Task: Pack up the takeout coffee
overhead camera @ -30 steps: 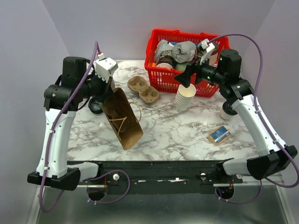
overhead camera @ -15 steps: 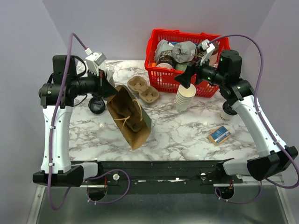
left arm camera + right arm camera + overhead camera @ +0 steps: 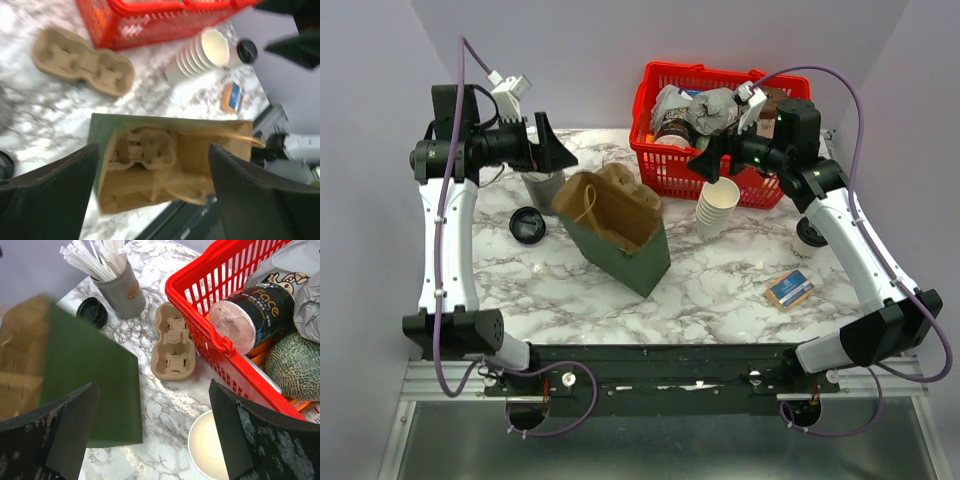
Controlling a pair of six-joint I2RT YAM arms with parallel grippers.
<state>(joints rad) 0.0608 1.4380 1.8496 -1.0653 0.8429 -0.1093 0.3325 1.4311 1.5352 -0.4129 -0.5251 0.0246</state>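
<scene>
The paper bag (image 3: 615, 230) is standing open near the middle of the table (image 3: 720, 280), one cup carrier (image 3: 142, 147) lying inside. The left gripper (image 3: 560, 155) and the right gripper (image 3: 705, 167) are both gaping wide, holding nothing. The stacked cups (image 3: 717, 208) beside the basket (image 3: 720, 75) are not packed yet.

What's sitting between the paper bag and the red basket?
An empty cardboard cup carrier lies there; the right wrist view shows it best.

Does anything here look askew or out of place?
The paper bag at the table's middle looks askew: it leans, its open mouth tipped toward the left gripper, whose jaws stand open, holding nothing. A cup carrier sits inside it.
</scene>
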